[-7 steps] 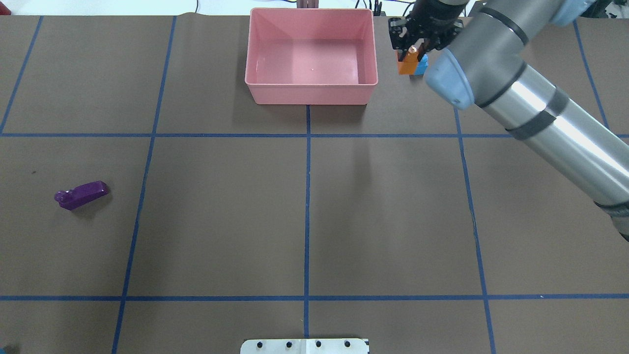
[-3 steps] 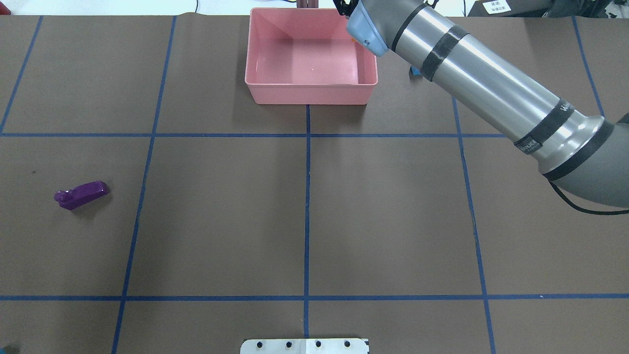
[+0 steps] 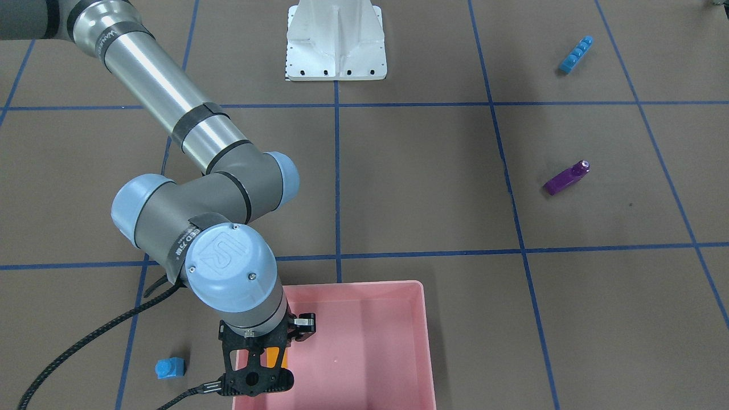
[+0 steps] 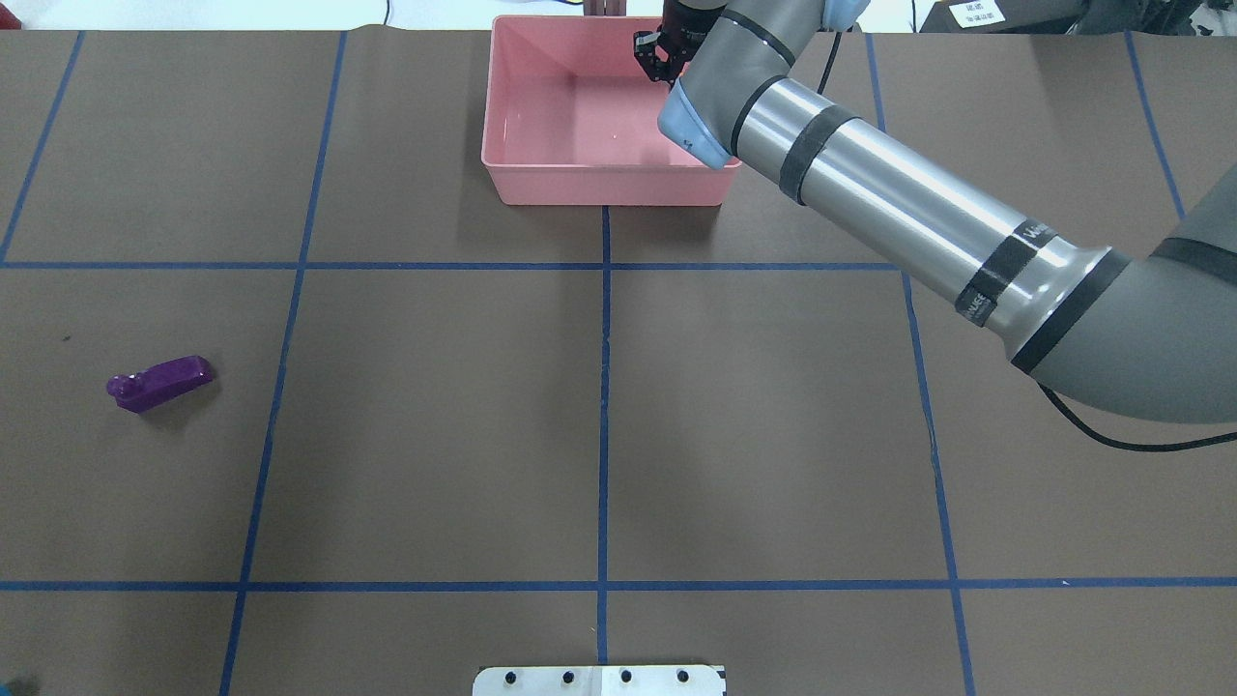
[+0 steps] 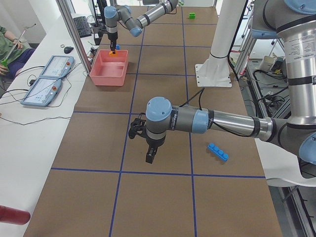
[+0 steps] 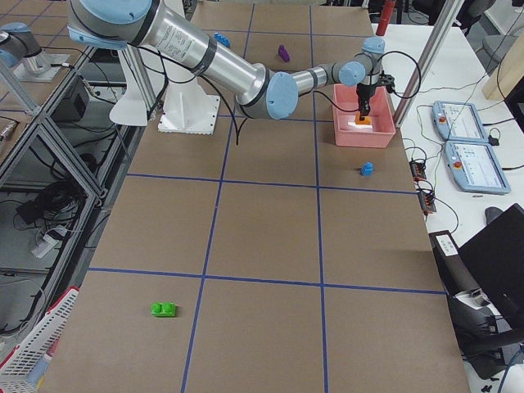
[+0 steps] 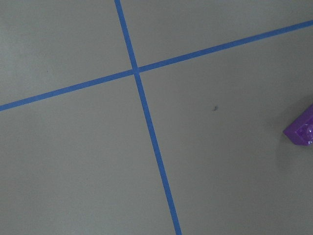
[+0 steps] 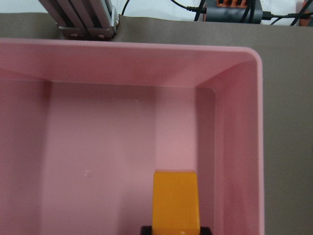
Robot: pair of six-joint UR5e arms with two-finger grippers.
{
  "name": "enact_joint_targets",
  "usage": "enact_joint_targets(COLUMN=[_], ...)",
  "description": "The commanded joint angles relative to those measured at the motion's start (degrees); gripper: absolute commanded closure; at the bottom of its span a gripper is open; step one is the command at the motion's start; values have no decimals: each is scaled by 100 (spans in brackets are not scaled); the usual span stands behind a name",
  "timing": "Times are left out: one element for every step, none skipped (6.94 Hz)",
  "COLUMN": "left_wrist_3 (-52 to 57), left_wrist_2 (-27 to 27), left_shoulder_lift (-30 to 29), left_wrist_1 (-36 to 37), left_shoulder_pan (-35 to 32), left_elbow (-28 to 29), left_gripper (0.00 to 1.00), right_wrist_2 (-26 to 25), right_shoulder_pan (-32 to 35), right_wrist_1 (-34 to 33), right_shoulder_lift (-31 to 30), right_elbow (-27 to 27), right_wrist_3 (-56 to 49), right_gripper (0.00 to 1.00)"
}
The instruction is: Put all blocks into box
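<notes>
The right hand was clenched on the orange block inside the pink box near a corner, the small light blue block sat on the surface just outside, the purple block lay well apart, and the left hand hung over the surface, its opening impossible to tell.

The right claw, gripping the orange block, hangs over the box close beside one side wall. Away from that wall the pink floor lies open. Just past the wall, a small light blue block sits on the table.
</notes>
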Motion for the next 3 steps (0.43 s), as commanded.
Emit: enact_joint_targets(left_wrist_3=[0,0,9], left_wrist_2=[0,0,0], left_shoulder_lift=[0,0,0], left_wrist_1=[-3,6,-2], left_shoulder_pan=[0,9,9], left_elbow=[9,9,9], left_gripper=[0,0,0], right_wrist_2=[-90,-91,-91], right_shoulder_pan=[-146,-155,-155], right_wrist_1=[520,529,529], right_shoulder_lift=[2,2,-15], right_elbow=[-465,-474,-475], right_wrist_3=[161,161,161], right_gripper=[100,100,87])
